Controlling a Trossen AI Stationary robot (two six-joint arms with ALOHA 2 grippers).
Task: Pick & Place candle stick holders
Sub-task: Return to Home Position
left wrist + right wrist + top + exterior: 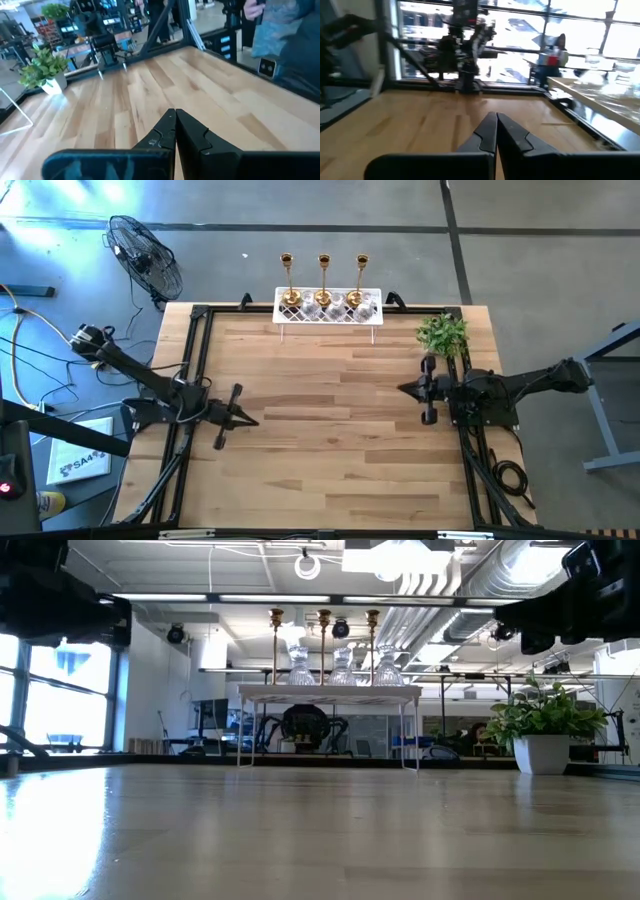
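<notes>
Three gold candle stick holders (324, 280) stand upright in a row on a white lattice rack (328, 308) at the table's far edge. Three clear glass stemmed holders (343, 667) stand on the same rack just in front of the gold ones (324, 645). My left gripper (252, 420) is shut and holds nothing, above the table near its left edge. My right gripper (402, 389) is shut too, near the right edge, pointing left. Both are far from the rack; their fingertips (175, 114) (496, 116) meet above bare wood.
A small green plant in a white pot (442, 333) stands at the far right, just beyond my right arm. A black frame (196, 340) runs along the table's edges. The wooden top between the arms is bare. A person (285, 35) stands beyond the table's near side.
</notes>
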